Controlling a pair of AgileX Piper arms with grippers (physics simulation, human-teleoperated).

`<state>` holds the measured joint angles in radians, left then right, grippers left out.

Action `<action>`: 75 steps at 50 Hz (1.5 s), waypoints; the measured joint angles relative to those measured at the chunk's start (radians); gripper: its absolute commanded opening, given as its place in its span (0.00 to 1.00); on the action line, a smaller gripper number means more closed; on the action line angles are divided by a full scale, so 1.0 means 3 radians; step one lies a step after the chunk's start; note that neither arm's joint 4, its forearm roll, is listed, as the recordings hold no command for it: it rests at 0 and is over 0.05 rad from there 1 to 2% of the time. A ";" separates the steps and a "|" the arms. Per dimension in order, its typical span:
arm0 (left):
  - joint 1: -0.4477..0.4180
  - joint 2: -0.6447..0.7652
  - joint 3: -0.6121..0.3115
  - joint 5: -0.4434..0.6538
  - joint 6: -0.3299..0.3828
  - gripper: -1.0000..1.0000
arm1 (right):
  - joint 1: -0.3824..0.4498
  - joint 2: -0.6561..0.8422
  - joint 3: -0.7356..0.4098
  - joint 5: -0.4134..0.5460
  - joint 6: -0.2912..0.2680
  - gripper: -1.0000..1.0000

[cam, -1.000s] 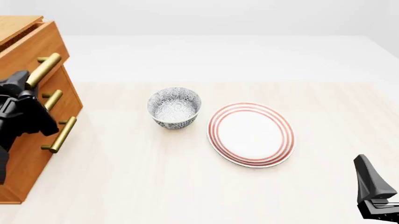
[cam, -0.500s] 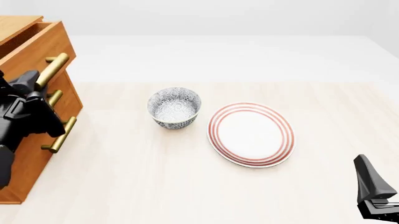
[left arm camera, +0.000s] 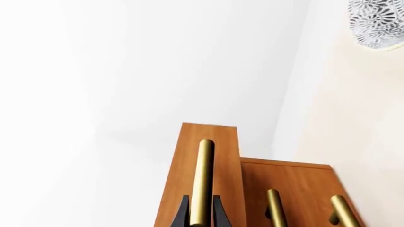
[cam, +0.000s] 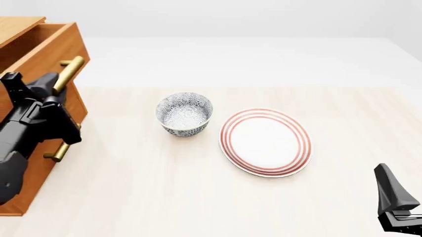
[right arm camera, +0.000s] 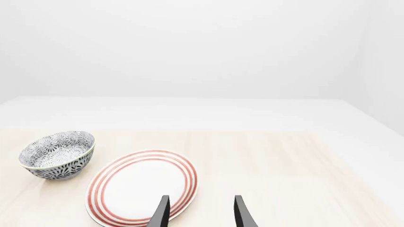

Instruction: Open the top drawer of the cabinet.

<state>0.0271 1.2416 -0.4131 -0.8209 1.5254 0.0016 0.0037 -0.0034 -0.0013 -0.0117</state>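
The orange-brown cabinet (cam: 15,23) stands at the table's left edge. Its top drawer (cam: 46,53) juts out past the two lower ones, with plain wood showing inside. My left gripper (cam: 51,85) is shut on the top drawer's brass bar handle (cam: 70,72). In the left wrist view the black fingers (left arm camera: 183,213) clamp that handle (left arm camera: 203,175) from both sides, and the left gripper (left arm camera: 202,212) sits at its near end. My right gripper (cam: 396,210) rests at the near right corner, far from the cabinet, open and empty (right arm camera: 200,213).
A patterned bowl (cam: 185,113) and a red-ringed plate (cam: 265,142) sit mid-table, to the right of the cabinet. The handles of the two lower drawers (left arm camera: 273,208) (left arm camera: 341,210) lie beside the gripped one. The lowest handle (cam: 61,150) peeks out under my left arm.
The top drawer has slid further out of the cabinet, toward the bowl. My left gripper moved with its handle. The right arm has not moved.
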 measured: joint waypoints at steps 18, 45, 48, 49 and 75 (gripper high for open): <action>-0.0128 -0.0001 0.0008 -0.0015 -0.0029 0.00 | 0.0000 0.0000 0.0000 0.0000 0.0000 1.00; -0.0258 -0.0314 0.0117 0.0261 -0.0097 0.00 | 0.0000 0.0000 0.0000 0.0000 0.0000 1.00; -0.0264 -0.0363 0.0142 0.0288 -0.0103 0.00 | 0.0000 0.0000 0.0000 0.0000 0.0000 1.00; -0.0265 -0.0379 0.0150 0.0297 -0.0104 0.00 | 0.0000 0.0000 0.0000 0.0000 0.0000 1.00; -0.0357 -0.0890 0.0339 0.0498 -0.0150 1.00 | 0.0000 0.0000 0.0000 0.0000 0.0000 1.00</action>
<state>-0.0799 0.9746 -0.3113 -0.6714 1.4803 0.0016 0.0038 -0.0034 -0.0013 -0.0118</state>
